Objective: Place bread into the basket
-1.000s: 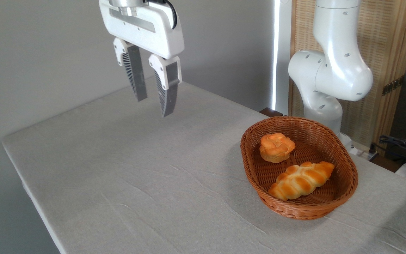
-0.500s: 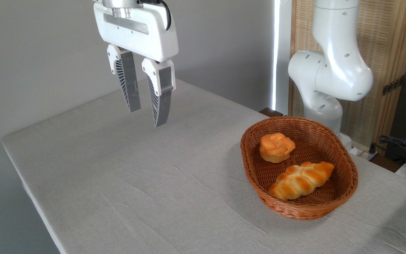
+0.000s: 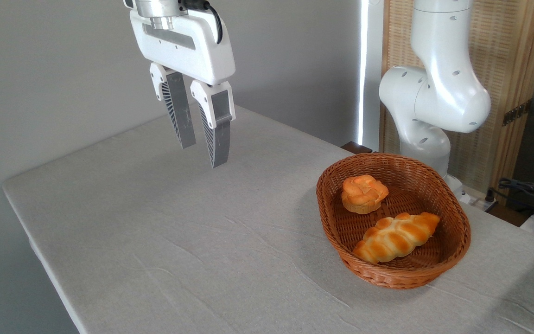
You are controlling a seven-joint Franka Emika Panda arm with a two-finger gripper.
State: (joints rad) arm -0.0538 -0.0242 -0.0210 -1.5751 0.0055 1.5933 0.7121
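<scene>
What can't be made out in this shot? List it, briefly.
- Basket floor near the front: hidden by its own front wall, camera view.
- Underside of the bread and the bun: they rest on it.
- Arm above the gripper: cut off by the top edge.

One fixed camera looks down obliquely across the table (image 3: 155, 241) from its near corner, toward the arm's base (image 3: 427, 139).

The top edge cut off my white arm (image 3: 438, 88) above its elbow and the mount above my white two-finger gripper (image 3: 203, 154). The brown woven wicker basket's (image 3: 401, 277) near wall hid the braided golden loaf's (image 3: 397, 237) underside. The dark cables (image 3: 533, 191) at the right edge ran out of view, too blurred to identify.
</scene>
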